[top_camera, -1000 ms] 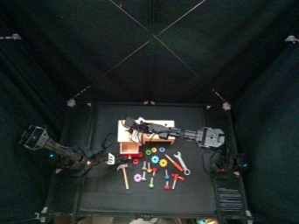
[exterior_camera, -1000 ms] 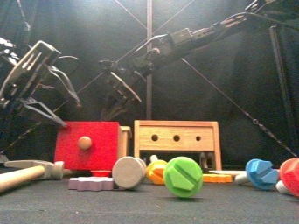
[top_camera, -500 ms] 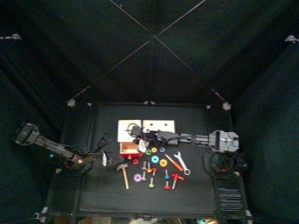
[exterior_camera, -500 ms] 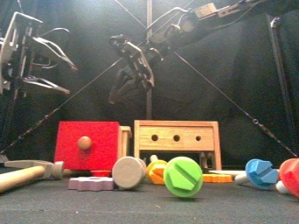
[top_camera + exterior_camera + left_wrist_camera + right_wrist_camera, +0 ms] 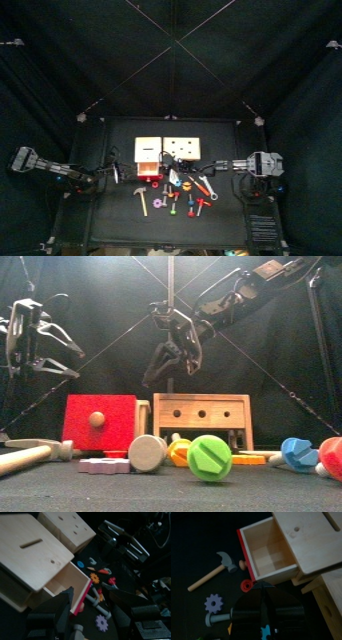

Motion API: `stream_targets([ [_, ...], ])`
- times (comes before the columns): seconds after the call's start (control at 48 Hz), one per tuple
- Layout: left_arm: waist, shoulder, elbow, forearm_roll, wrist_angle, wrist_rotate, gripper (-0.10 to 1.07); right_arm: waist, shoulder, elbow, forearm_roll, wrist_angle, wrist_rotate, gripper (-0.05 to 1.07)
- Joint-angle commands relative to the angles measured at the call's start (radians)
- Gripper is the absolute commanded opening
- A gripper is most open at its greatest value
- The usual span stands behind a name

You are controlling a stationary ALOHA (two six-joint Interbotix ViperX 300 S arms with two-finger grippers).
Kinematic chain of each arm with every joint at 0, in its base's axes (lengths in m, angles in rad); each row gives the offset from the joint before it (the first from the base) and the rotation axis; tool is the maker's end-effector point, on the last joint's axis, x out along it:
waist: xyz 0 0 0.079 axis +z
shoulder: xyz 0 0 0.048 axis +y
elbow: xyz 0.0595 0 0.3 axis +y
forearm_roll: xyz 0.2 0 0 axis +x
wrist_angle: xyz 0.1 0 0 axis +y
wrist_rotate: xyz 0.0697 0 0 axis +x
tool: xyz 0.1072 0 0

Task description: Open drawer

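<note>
I see the drawer [image 5: 271, 554] pulled out of its pale box [image 5: 30, 559], open and empty, just ahead of my right end effector [image 5: 174, 354], which hangs above it; its grip I cannot tell. My left end effector [image 5: 93, 612] hovers released, spread wide, beside the drawer.

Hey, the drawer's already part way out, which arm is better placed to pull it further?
Probably right. The right gripper hangs close above the drawer, and its wrist view looks straight into it. The left gripper sits off to the table's left side.
</note>
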Motion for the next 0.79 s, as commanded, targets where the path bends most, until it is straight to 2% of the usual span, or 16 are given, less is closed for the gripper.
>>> stream_targets([
  [0.0,0.043,0.000,-0.009,0.020,-0.002,0.002,0.85,0.000,0.000,-0.012,0.002,-0.029,-0.002,0.02],
  [0.083,0.066,0.000,-0.003,0.023,0.002,0.003,0.85,0.002,0.032,-0.026,-0.006,-0.032,-0.002,0.02],
  [0.292,0.071,0.000,0.005,0.025,0.014,0.003,0.85,0.002,0.067,-0.054,-0.008,-0.032,-0.002,0.02],
  [0.771,0.077,-0.015,0.014,0.023,0.020,0.005,0.85,0.025,0.084,-0.104,-0.008,-0.028,-0.002,0.02],
])
